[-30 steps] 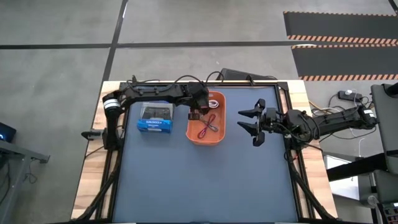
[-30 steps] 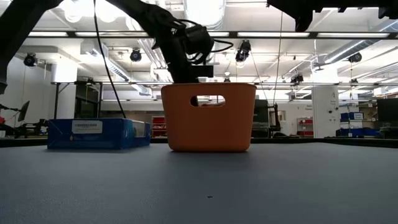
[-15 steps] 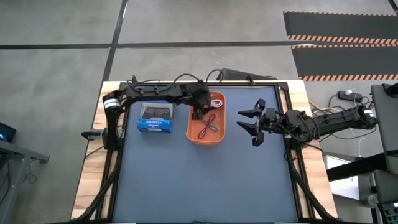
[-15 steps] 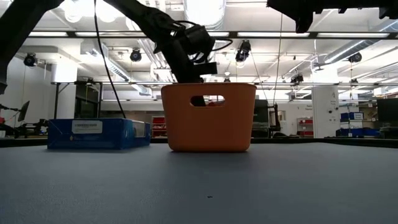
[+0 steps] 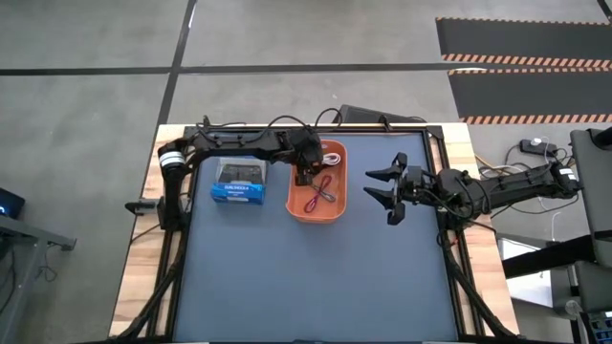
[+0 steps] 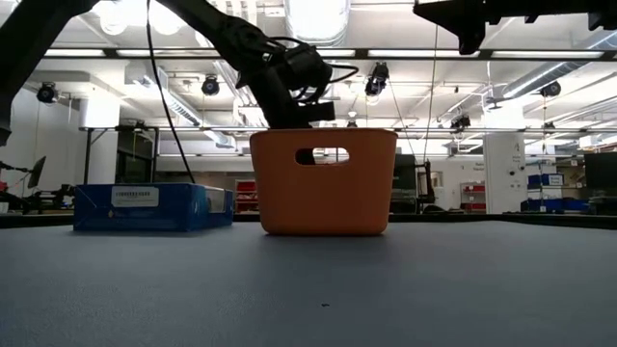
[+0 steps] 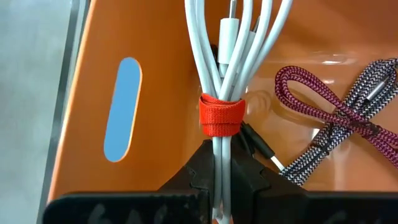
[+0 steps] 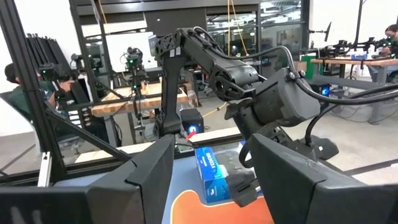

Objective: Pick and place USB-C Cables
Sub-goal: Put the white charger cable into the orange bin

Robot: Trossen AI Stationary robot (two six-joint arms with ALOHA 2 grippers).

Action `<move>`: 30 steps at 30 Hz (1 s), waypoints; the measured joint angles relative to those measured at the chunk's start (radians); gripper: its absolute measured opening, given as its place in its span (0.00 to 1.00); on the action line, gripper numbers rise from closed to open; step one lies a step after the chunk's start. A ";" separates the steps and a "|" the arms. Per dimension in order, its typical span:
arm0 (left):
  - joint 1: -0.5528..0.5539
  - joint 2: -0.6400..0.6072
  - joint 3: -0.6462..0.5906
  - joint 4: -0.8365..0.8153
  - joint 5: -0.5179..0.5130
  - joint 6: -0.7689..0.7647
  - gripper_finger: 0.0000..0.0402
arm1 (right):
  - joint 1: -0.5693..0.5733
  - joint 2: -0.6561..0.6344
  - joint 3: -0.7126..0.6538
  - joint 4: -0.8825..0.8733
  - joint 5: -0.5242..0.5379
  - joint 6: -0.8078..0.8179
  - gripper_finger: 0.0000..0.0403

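The left gripper (image 7: 222, 180) is closed on the white cable (image 7: 222, 62), whose long axis runs straight ahead from the fingertips inside the orange bin (image 7: 155, 74), the red cable (image 7: 336, 118) lying beside it, while the right gripper (image 5: 390, 194) waits spread apart.

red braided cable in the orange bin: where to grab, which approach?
Best guess: the pinched middle of the red braided cable, where its strands cross into one narrow waist and the loops splay out either side. Come straight down through the open top of the orange bin, since its walls block any side approach. The left gripper is shut on the white cable beside it, so the open right gripper would suit.
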 joint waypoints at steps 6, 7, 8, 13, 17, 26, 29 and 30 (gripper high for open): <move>0.000 0.000 -0.001 0.004 0.000 -0.026 0.02 | 0.000 0.000 0.000 -0.004 0.000 0.000 0.50; 0.000 0.000 -0.003 0.004 0.000 -0.032 0.02 | 0.000 0.000 0.000 -0.003 0.000 0.000 0.50; 0.000 0.000 -0.003 0.005 0.000 -0.044 0.02 | 0.000 0.000 0.000 -0.003 0.000 0.000 0.50; 0.001 0.000 -0.026 0.034 0.000 -0.051 0.02 | 0.000 0.000 0.000 -0.009 0.000 0.001 0.50; 0.001 0.000 -0.056 0.070 0.000 -0.053 0.02 | 0.000 0.000 0.000 -0.023 0.000 0.010 0.50; 0.001 0.000 -0.069 0.081 -0.001 -0.054 0.02 | 0.000 0.000 0.000 -0.025 0.000 0.010 0.50; 0.001 0.000 -0.069 0.083 -0.001 -0.054 0.02 | 0.000 0.000 0.000 -0.025 0.000 0.009 0.50; 0.001 0.000 -0.069 0.083 -0.001 -0.054 0.02 | 0.000 0.000 0.000 -0.025 0.000 0.009 0.50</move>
